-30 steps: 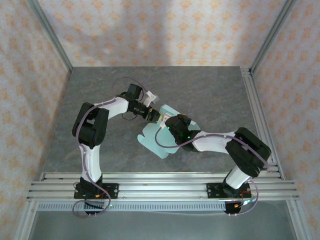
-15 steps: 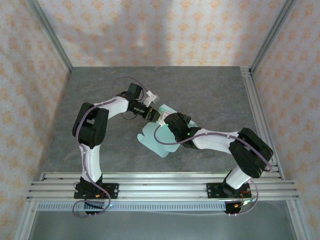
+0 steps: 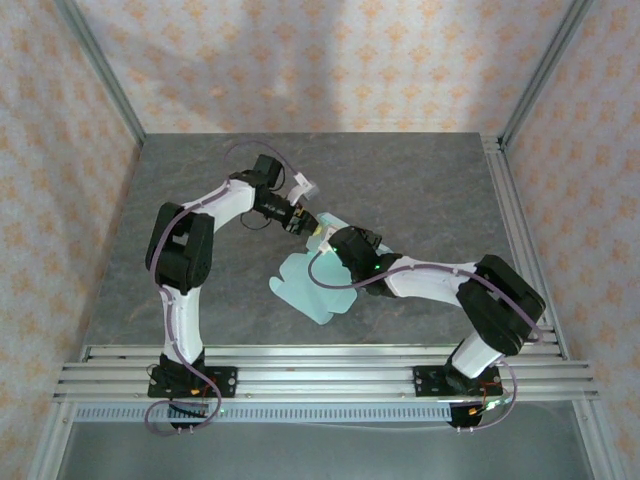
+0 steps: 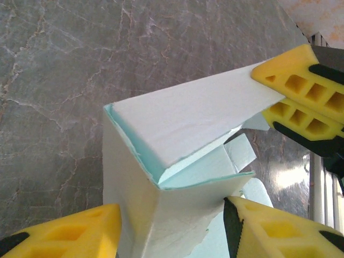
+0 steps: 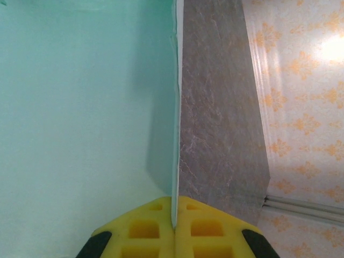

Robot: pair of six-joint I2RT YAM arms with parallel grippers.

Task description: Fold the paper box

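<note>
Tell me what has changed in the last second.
The left gripper moved slightly farther away, the right gripper slid left, and the flat part of the paper box swung left and nearer. Both grippers still grip it.

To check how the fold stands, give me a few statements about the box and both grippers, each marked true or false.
1. The right gripper is closed on a thin edge of the paper box. True.
2. The paper box lies wholly flat on the table. False: part of it is folded up into a raised corner.
3. The left gripper has a finger on each side of that folded-up part. True.
4. The card is bright red. False: it is pale mint-blue.
</note>
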